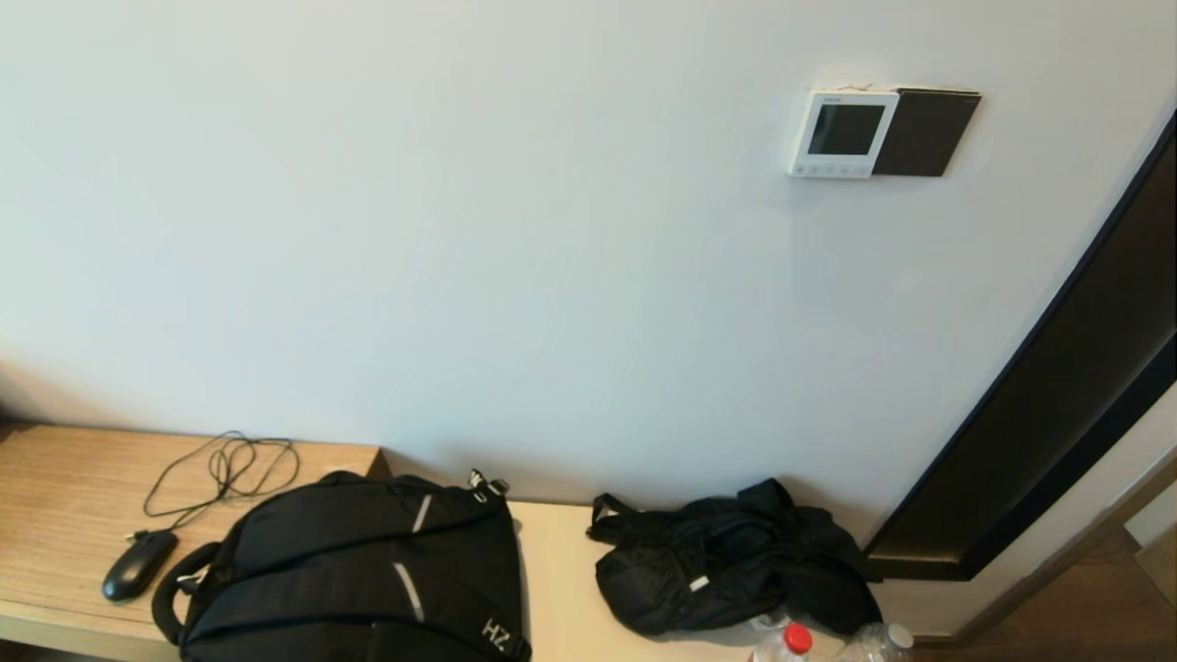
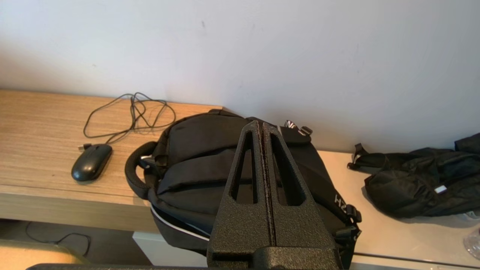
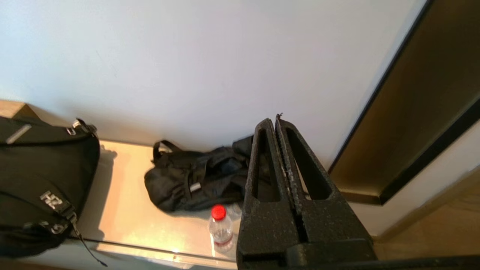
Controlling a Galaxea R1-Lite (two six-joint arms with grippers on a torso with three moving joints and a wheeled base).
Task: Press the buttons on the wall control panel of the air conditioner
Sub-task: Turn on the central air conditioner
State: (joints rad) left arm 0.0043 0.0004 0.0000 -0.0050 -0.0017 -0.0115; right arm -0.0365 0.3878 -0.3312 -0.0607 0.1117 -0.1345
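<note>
- Looking past your left tool (image 2: 262,125), fingers pressed together, you see the backpack (image 2: 210,165) and mouse (image 2: 91,167) on the surface (image 2: 37,127).
- Your right tool (image 3: 275,122), likewise closed, hangs above the bottle (image 3: 220,224) and black bag (image 3: 195,180); the control panel (image 1: 841,133) sits high on the wall (image 1: 460,230), well above it.

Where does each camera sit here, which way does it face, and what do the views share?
Head view: on the robot's head, facing the wall, panel high right, desk below; no arm shows.
Left wrist view: behind the shut left gripper, above the backpack, mouse beside it.
Right wrist view: behind the shut right gripper, over the small bag and bottle; panel not in view.
Shared: backpack and small bag in all three; mouse in head and left wrist views.
</note>
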